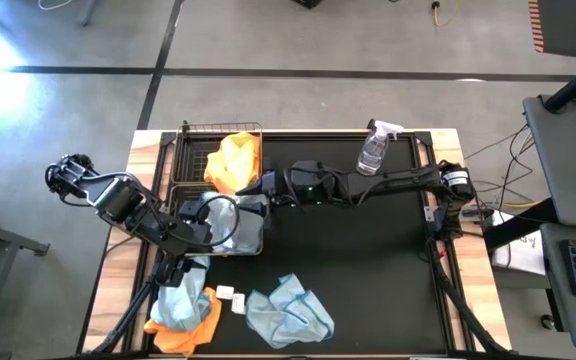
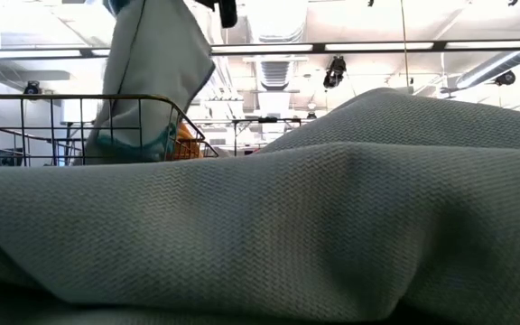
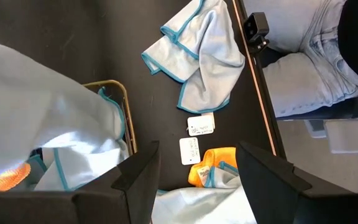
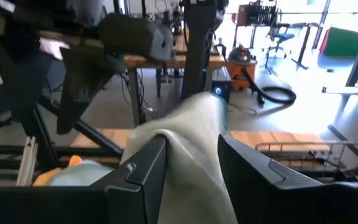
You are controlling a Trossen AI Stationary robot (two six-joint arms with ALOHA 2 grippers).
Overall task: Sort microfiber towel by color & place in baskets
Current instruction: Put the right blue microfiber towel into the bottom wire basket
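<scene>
Right gripper (image 4: 188, 165) over near basket (image 1: 258, 247), pale towel (image 4: 188, 134) between its parted fingers.
Your left gripper (image 3: 194, 171) is hovering open, grasping nothing.

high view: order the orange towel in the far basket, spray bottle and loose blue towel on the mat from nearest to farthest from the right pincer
From the right pincer:
1. Orange towel, just beside it in the far basket.
2. Spray bottle, along the table's far edge.
3. Loose blue towel, near the front edge.

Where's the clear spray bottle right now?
In the high view, the spray bottle lies at the table's far edge, right of centre, just beyond the right arm and well to the right of the far basket holding an orange towel.
</scene>
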